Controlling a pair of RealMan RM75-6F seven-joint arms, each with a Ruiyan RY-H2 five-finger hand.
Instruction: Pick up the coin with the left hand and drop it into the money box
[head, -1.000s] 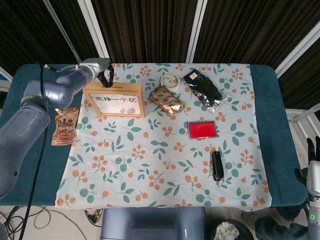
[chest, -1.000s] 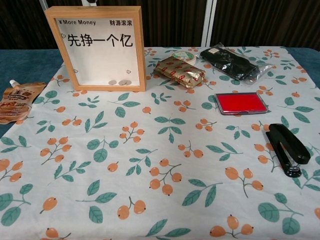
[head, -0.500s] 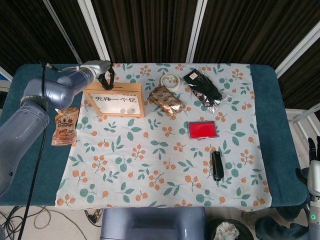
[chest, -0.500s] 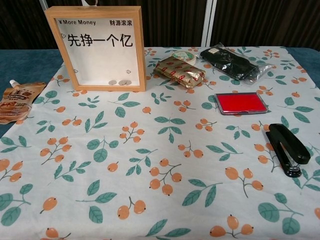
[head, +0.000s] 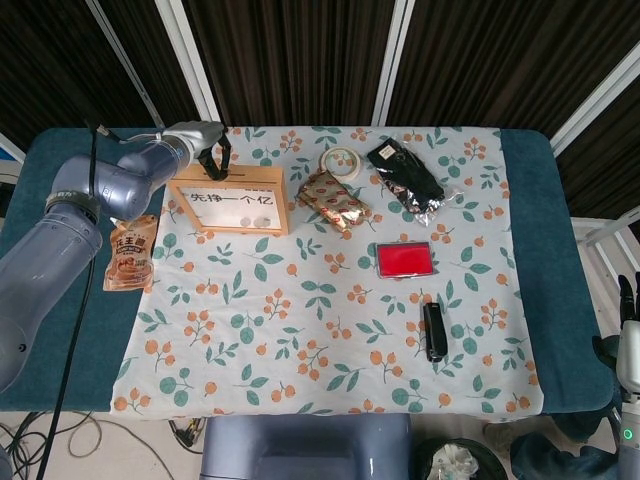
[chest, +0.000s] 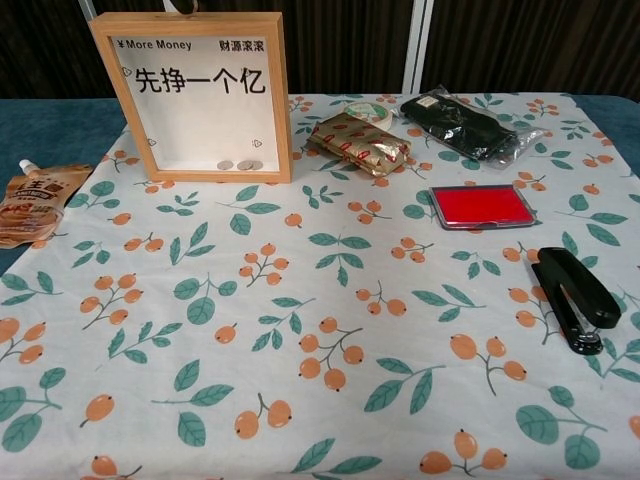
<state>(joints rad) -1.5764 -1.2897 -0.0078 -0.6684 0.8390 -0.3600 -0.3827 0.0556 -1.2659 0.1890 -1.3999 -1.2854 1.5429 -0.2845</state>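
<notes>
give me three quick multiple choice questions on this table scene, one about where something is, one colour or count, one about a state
1. Where is the left hand?
A. above the back of the money box
B. over the stapler
C. on the red ink pad

2. How many coins lie inside the money box behind its window?
A. none
B. two
C. five

3. How does the stapler lie?
A. standing on end
B. closed, flat on the cloth
C. held in the right hand

Answers:
1. A, the head view shows its fingers hanging over the box's top rear edge.
2. B, the chest view shows two round coins at the bottom of the window.
3. B, it rests alone on the floral cloth.
</notes>
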